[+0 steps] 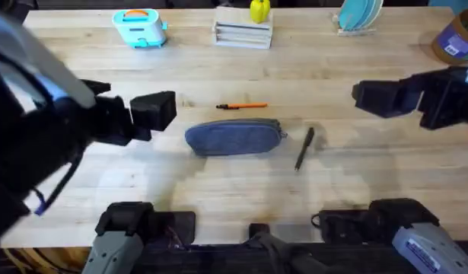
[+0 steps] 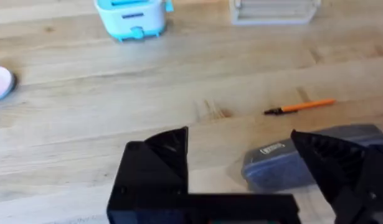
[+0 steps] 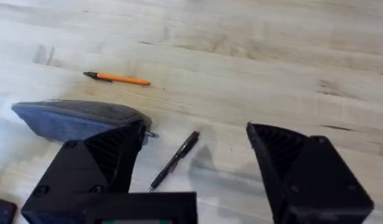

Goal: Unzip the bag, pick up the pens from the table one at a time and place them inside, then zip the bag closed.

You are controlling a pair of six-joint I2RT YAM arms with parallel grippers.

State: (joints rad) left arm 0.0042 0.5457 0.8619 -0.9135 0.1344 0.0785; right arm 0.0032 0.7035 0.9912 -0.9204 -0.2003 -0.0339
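The left gripper (image 2: 241,162) holds its fingers (image 2: 157,165) wide apart over bare tabletop (image 1: 218,190), just at nine o'clock of the bag (image 1: 235,138). The right gripper (image 3: 194,168) is also spread open and empty, hovering well off at three o'clock of the bag. The bag lies flat mid-tabletop, zipper apparently closed, its small pull (image 3: 152,134) at the three o'clock end. The orange pen (image 1: 243,106) lies just at twelve o'clock of the bag; the black pen (image 1: 304,148) lies close beside the pull end. I judge the unzipping step is only beginning: next, one gripper should pin the bag while the other pinches the pull.
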